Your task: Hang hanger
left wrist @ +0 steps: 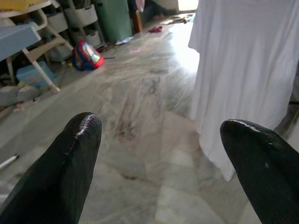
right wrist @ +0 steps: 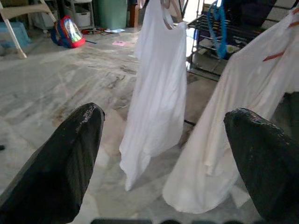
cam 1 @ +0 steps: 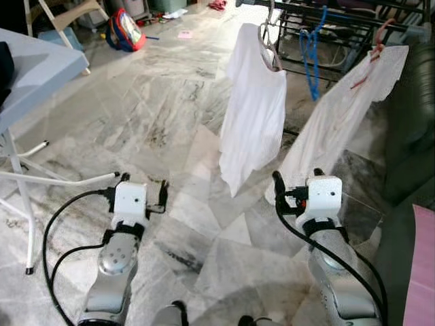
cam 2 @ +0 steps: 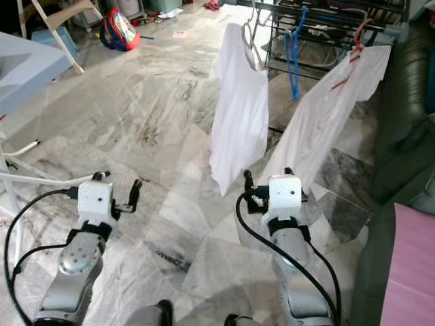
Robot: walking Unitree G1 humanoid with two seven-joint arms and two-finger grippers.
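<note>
A: Looks nearly finished. Two white shirts hanging off the drying rack (cam 1: 353, 27) at twelve to one o'clock: one on a pale hanger (cam 1: 270, 42), one on a red hanger (cam 1: 370, 64).

B: Left gripper (cam 1: 143, 190) and right gripper (cam 1: 297, 185) both empty, jaws spread wide, low at seven and five o'clock.

A: Orientation?

B: Hooks up, shirts' long axes vertical, hems just off the floor (cam 1: 170, 115). Possibly nothing left but backing away.

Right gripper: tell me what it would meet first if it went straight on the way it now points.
Probably the white shirt on the pale hanger, which hangs just ahead of the open right gripper. The other white shirt hangs beside that line; depth is hard to judge.
</note>
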